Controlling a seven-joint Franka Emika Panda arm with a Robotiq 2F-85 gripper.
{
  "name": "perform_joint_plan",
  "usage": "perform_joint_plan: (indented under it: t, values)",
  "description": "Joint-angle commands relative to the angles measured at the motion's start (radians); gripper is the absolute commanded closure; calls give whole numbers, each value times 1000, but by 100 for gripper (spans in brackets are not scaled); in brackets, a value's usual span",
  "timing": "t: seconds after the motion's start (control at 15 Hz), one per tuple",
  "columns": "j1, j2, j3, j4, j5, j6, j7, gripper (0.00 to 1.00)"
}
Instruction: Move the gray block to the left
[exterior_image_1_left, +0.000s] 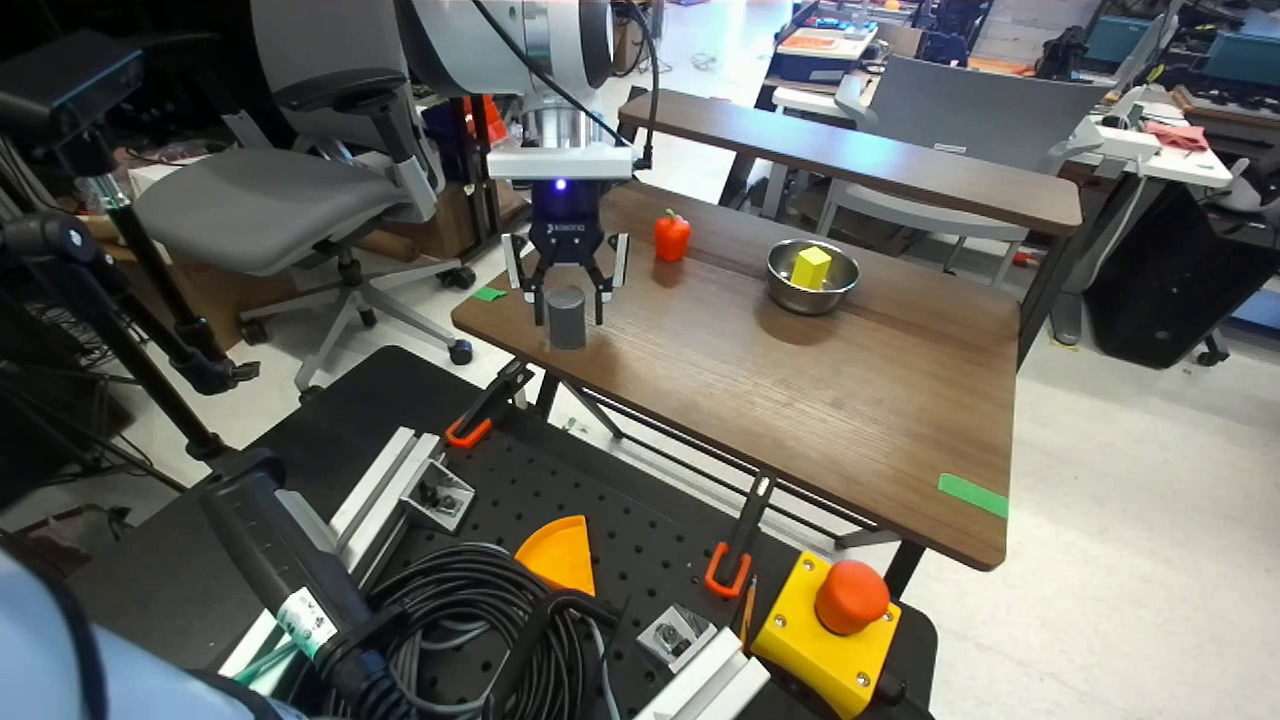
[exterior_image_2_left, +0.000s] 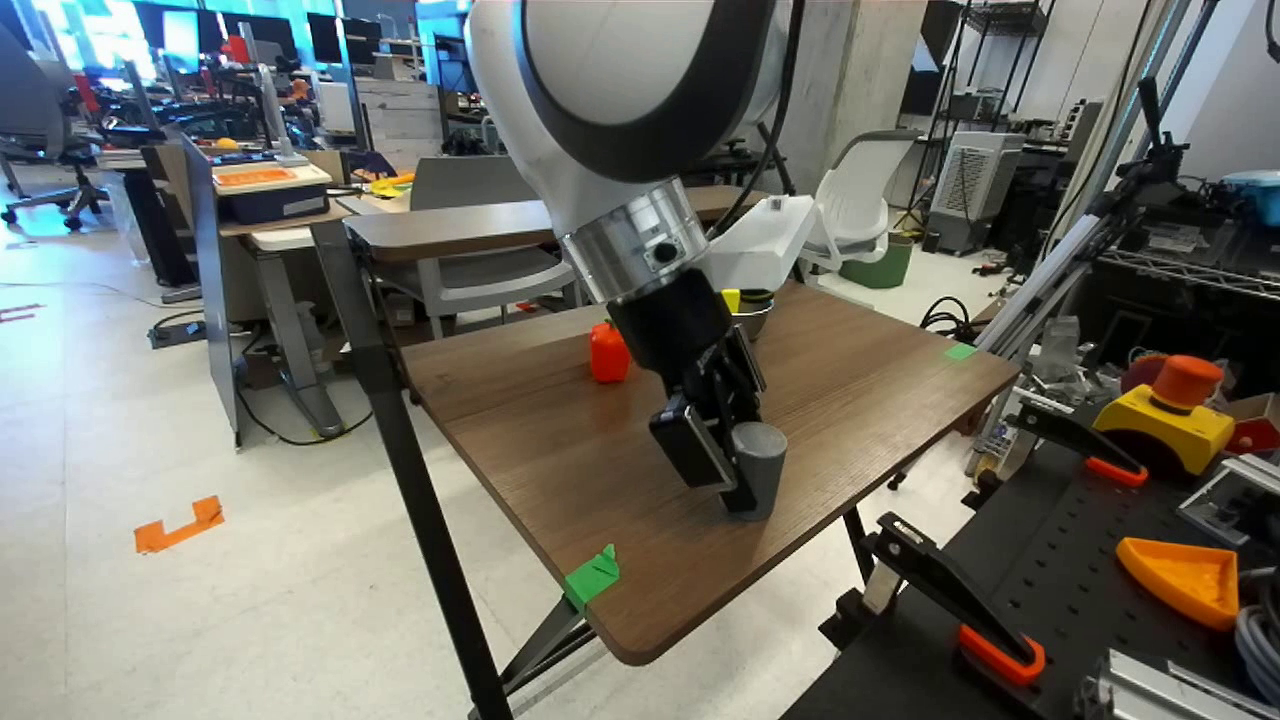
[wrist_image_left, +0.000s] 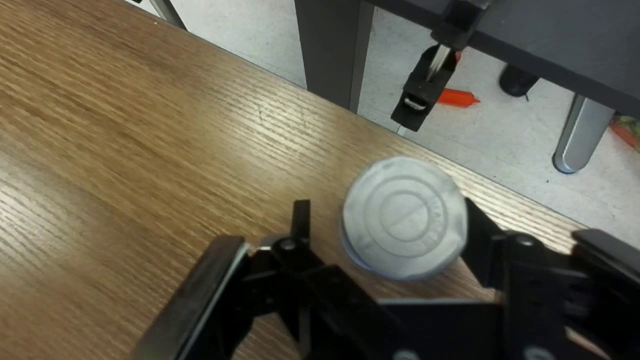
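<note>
Ext. views angle down, share table (exterior_image_1_left: 780, 380); wrist view close abv. gray block (wrist_image_left: 405, 217).

the robot arm (exterior_image_2_left: 620, 70), stop button (exterior_image_1_left: 852, 597), perforated board (exterior_image_1_left: 640, 540) and cluttered desks (exterior_image_1_left: 1198, 168) mark a lab.

1. Arm (exterior_image_1_left: 562, 50) cut off by top edge in both exterior views.
2. Bowl (exterior_image_2_left: 755, 320) partly hidden behind arm in an exterior view.
3. Gray block (wrist_image_left: 406, 217): top lettering illegible, wrist view.

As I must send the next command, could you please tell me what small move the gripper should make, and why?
I would probably open the gripper a little wider and back it away gently: the gray block stands upright between its open fingers, and the wrist view shows a gap beside one finger.
</note>
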Motion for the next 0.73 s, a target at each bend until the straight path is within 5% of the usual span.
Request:
perform_joint_plan:
  t: [0.0, 0.33, 0.4, 0.67]
  values:
    - [9, -55, -2, -43, -27, 21, -14, 1]
    - [-28, -324, 23, -258, 1, 180, -3, 0]
    - [-1, -181, 7, -124, -17, 104, -1, 0]
    - [-15, -316, 13, -228, -14, 138, 1, 0]
